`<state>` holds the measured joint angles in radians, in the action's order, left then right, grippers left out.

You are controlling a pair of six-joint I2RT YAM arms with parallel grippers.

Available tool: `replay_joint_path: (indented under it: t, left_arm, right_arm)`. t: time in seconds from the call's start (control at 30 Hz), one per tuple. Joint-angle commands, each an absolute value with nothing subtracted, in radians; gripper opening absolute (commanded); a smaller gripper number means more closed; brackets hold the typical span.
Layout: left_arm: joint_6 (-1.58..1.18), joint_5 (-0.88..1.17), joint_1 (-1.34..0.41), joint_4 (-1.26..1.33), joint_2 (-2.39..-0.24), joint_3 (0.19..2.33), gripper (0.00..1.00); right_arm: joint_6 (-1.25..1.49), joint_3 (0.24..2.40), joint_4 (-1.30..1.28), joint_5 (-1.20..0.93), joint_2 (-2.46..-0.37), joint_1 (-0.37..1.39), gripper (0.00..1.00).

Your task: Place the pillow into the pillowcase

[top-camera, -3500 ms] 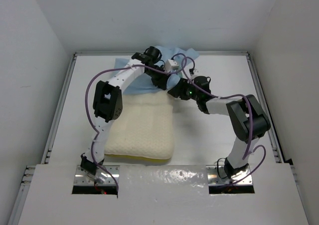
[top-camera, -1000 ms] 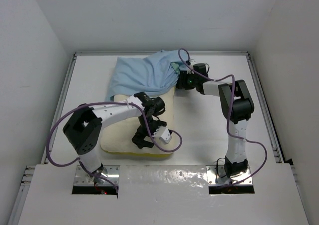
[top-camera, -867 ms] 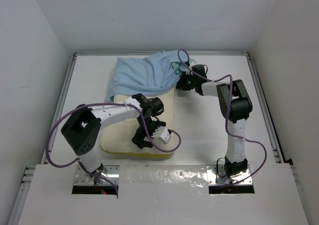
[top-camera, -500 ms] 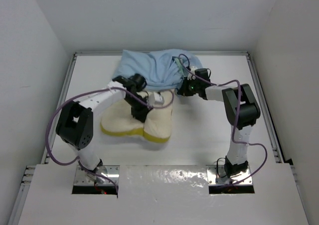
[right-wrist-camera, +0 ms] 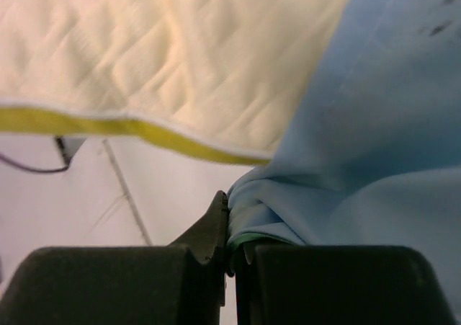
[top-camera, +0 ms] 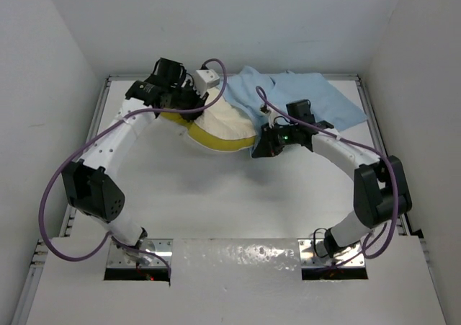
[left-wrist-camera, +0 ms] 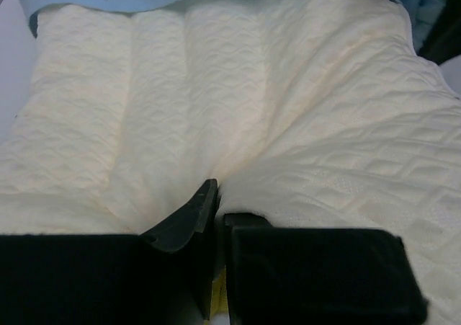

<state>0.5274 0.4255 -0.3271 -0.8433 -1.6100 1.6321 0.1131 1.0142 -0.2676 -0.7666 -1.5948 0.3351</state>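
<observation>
Pillow [top-camera: 227, 127], cream, quilted, yellow edge trim

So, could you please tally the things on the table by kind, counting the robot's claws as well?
Cream-white quilted pillow with yellow edge trim: 1
Light blue satin pillowcase: 1
Black two-finger claws, left claw and right claw: 2
Total: 4

We've got the near half of the table [top-camera: 238, 210] wide open. Far end's crowded tho: pillow [top-camera: 223, 123] and pillowcase [top-camera: 317, 101] bunched up by the back wall [top-camera: 238, 29], left arm [top-camera: 108, 143] and right arm [top-camera: 343, 150] arching in from both sides, with a gap between them in the middle.
</observation>
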Motion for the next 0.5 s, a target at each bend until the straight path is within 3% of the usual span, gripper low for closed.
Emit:
replay_joint_path:
  t: [0.0, 0.23, 0.37, 0.47]
  left_arm:
    - [0.433, 0.339, -0.327, -0.703, -1.582, 1.709, 0.0]
    - [0.383, 0.39, -0.4, -0.652, -1.631, 1.766, 0.0]
    - [0.393, 0.284, -0.439, -0.464, -1.611, 1.481, 0.0]
    - [0.379, 0.319, -0.445, -0.425, -1.629, 1.395, 0.0]
  right_arm:
    - [0.101, 1.045, -0.399, -0.966, -1.478, 0.35, 0.0]
    - [0.488, 1.061, 0.067, -0.979, -1.399, 0.417, 0.0]
    - [0.5, 1.151, 0.065, -1.026, -1.381, 0.491, 0.0]
    - [0.445, 1.024, -0.055, -0.986, -1.306, 0.499, 0.0]
